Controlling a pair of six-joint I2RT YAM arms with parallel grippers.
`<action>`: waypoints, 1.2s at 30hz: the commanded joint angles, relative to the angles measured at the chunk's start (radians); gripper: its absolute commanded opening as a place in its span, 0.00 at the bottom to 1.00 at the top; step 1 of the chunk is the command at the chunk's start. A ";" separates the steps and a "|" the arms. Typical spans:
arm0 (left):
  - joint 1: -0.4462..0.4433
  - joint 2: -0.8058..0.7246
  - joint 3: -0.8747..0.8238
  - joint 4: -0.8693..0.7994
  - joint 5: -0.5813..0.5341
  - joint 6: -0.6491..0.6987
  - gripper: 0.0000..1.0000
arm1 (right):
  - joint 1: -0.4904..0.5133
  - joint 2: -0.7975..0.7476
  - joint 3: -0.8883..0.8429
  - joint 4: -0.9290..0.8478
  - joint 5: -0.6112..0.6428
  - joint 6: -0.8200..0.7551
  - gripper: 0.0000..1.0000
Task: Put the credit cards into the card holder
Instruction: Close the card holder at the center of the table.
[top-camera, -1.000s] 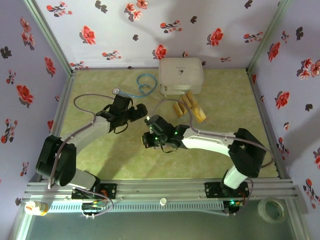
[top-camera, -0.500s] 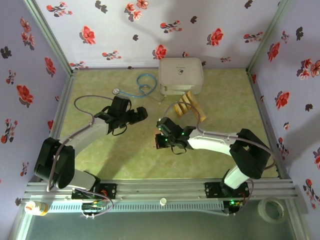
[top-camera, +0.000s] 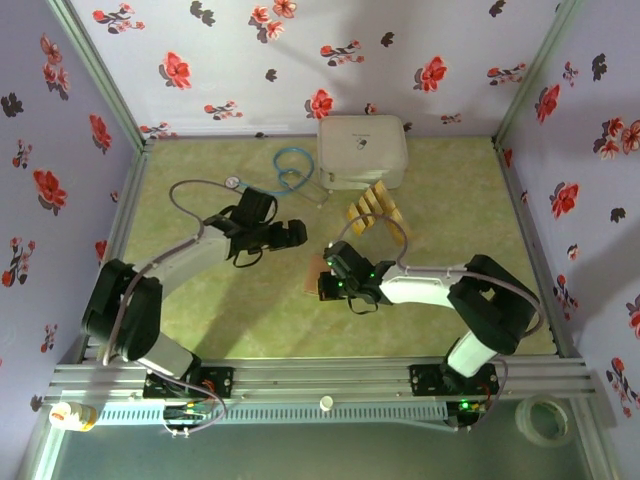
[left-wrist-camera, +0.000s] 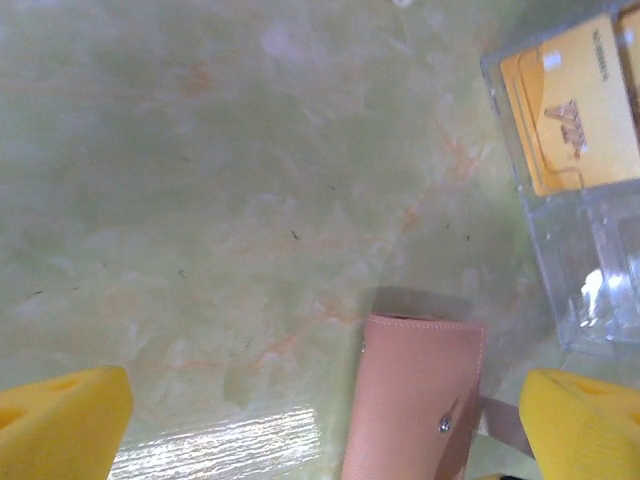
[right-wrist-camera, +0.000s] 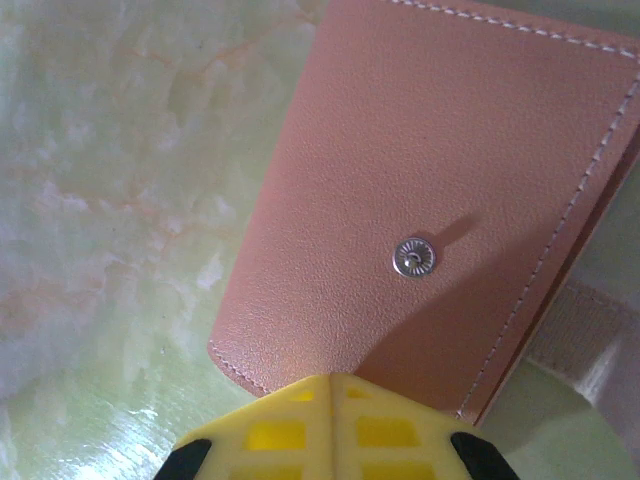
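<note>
**A:** What carries everything?

**B:** A pale green marbled tabletop (top-camera: 200, 330), walled in with flowered paper. The largest thing on it is a white rounded case (top-camera: 362, 150), at the middle of the far edge.

**A:** And the arms?

**B:** Both reach in toward the centre of the tabletop. The left gripper (top-camera: 291, 236) has its yellow jaws spread wide and holds nothing. The right gripper (right-wrist-camera: 330, 400) has its jaws closed together, with the tips against the near edge of the card holder (right-wrist-camera: 420, 190). I cannot tell whether they pinch that edge.

**A:** Where is the card holder?

**B:** It is near the centre of the tabletop, at the right gripper's tips, with the left gripper just beside it. It is folded shut. It is reddish-brown and leather-like, with stitched edges and a small metal snap stud (right-wrist-camera: 413, 257) on its face.

**A:** And the cards?

**B:** The golden credit cards (top-camera: 375, 208) lie fanned just in front of the white case, near the card holder but apart from it. In the left wrist view, one card rests in a clear plastic tray (left-wrist-camera: 590, 270).

**A:** How will these handle?

**B:** As a judgement, the holder looks light, soft and floppy. One flap would need holding near the fold while the other is opened. The cards look thin, stiff and slick. They are best taken by a raised short edge, gripped across the thickness, or they may slip.
</note>
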 joint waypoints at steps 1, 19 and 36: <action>-0.032 0.063 0.066 -0.065 -0.011 0.086 1.00 | -0.019 0.017 -0.040 0.106 -0.035 0.026 0.00; -0.118 0.244 0.130 -0.083 -0.080 0.180 1.00 | -0.030 0.009 -0.105 0.183 -0.061 0.042 0.00; -0.138 0.277 0.035 -0.059 -0.229 0.085 1.00 | -0.107 -0.265 -0.029 -0.174 0.027 -0.008 0.22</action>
